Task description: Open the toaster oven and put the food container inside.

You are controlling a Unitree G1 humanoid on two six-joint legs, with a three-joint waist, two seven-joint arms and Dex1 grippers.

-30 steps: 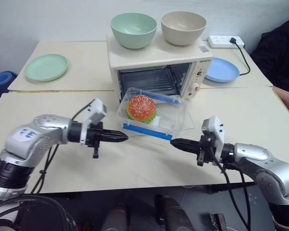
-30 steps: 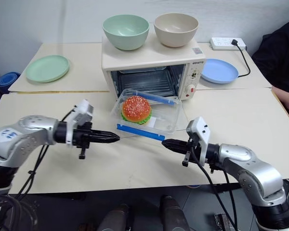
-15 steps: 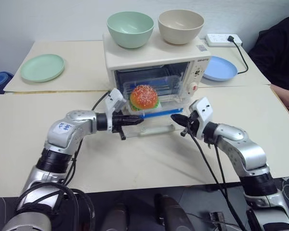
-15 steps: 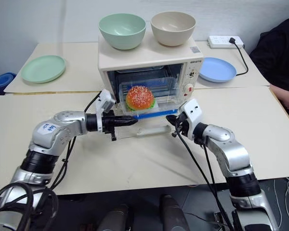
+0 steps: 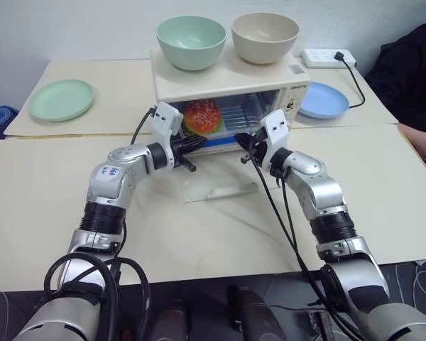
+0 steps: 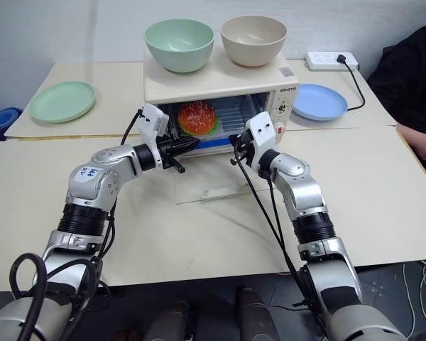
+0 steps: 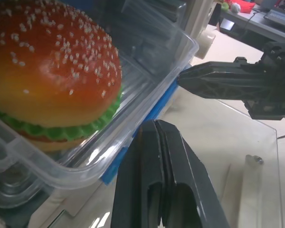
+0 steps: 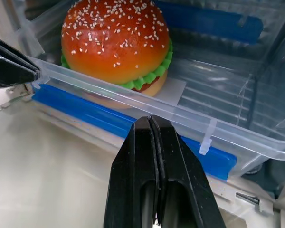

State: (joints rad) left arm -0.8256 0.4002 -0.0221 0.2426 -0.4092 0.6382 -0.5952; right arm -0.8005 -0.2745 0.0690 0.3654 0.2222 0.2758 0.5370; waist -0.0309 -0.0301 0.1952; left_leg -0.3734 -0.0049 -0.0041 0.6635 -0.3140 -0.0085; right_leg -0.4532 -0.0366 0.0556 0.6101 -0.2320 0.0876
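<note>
From the head views we see the food container (image 5: pixel 211 122) mostly inside the toaster oven (image 5: pixel 227 84), above its lowered door. Our left gripper (image 7: pixel 156 142) and right gripper (image 8: pixel 151 142), both pressed together and holding nothing, push against its blue near edge. Uneven pushing could skew it against the oven wall.

Beige tables (image 5: pixel 50 185) pushed tog. against white wall (image 5: pixel 71 28)

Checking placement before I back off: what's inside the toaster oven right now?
The food container with its burger sits on the rack inside the toaster oven. The container's rear end is hidden.
</note>
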